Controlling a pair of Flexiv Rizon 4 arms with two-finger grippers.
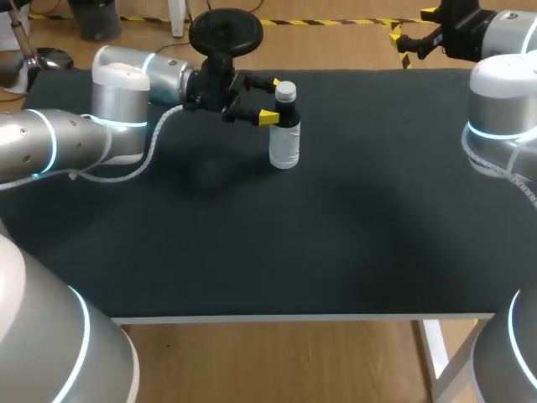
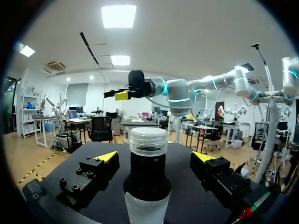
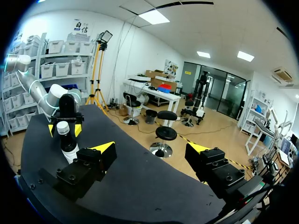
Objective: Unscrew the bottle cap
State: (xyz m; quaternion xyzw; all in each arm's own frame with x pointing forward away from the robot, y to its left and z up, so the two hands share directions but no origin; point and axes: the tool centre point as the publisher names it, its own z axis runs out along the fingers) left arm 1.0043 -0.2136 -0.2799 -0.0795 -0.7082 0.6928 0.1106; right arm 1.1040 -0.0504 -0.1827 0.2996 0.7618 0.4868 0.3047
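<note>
Black tabletop [image 1: 336, 252]: a clear bottle [image 1: 284, 143], its white cap [image 1: 285, 90] on, stands upright toward the far middle. The left gripper [image 1: 272, 101] flanks the bottle's dark neck, fingers apart and not touching it. The right gripper [image 3: 150, 148] hangs over the far right corner, fingers spread wide.

Shiny silver and white left arm [image 1: 50, 143], matching right arm [image 1: 502, 101], glowing blue rings [image 1: 117, 124], curly white cable [image 1: 155, 143], black fingers [image 2: 88, 177] with round screws, yellow tips [image 2: 108, 156]
</note>
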